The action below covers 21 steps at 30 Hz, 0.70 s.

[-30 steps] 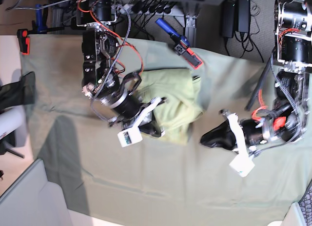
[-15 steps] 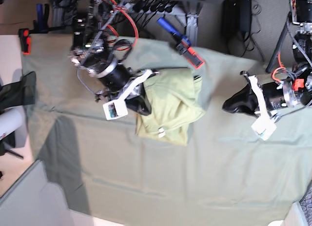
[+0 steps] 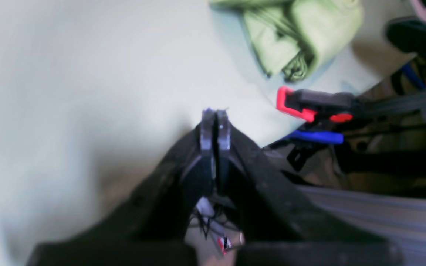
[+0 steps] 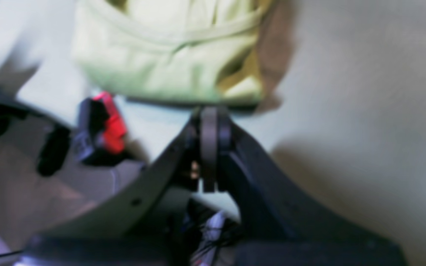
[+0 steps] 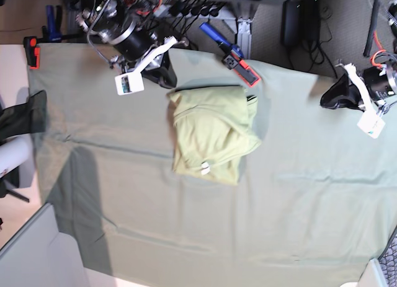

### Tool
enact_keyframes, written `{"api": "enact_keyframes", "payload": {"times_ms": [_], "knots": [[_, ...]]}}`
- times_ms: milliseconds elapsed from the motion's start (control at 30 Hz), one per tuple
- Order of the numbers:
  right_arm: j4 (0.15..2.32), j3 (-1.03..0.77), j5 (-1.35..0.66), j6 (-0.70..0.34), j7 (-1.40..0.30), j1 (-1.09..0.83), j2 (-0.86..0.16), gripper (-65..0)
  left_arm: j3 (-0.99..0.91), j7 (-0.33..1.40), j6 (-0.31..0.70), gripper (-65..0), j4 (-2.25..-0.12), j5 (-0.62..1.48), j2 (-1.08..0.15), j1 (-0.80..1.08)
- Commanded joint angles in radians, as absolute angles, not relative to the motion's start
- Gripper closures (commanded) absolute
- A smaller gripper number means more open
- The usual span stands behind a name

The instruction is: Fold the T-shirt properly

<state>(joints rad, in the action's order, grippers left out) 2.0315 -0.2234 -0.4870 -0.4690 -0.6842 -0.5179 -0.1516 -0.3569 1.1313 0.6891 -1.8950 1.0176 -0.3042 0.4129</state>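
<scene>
Base view: one folded T-shirt (image 5: pixel 214 135), two pincers, left pincer (image 5: pixel 329 101) and right pincer (image 5: pixel 167 76), both closed, empty.

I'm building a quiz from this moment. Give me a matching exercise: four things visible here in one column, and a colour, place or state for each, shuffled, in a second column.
Column one:
1. T-shirt
2. left gripper
3. red clamp
4. large cloth

Column two:
A. grey-green, covering the table
B. folded, pale yellow-green
C. shut, holding nothing
D. at the cloth's corner

Pairs: 1-B, 2-C, 3-D, 4-A
</scene>
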Motion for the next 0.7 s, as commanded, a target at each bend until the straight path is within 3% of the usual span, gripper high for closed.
{"api": "enact_keyframes", "payload": {"times_ms": [0,300,667], "knots": [[2.063,-0.228,-0.514,-0.493,-0.664,-0.542,-0.155,0.0,-0.381,1.127,0.698,0.0,-1.923,1.058,-0.314,0.432],[2.104,-0.228,-0.517,-0.494,-0.683,-0.699,-0.155,0.0,-0.505,1.127,0.698,0.0,-2.001,1.065,-0.313,0.64],[2.101,-0.227,-0.516,-0.493,-0.686,-0.906,-0.155,0.0,-0.509,1.102,0.698,0.0,-1.937,0.949,-0.314,0.854]]}}
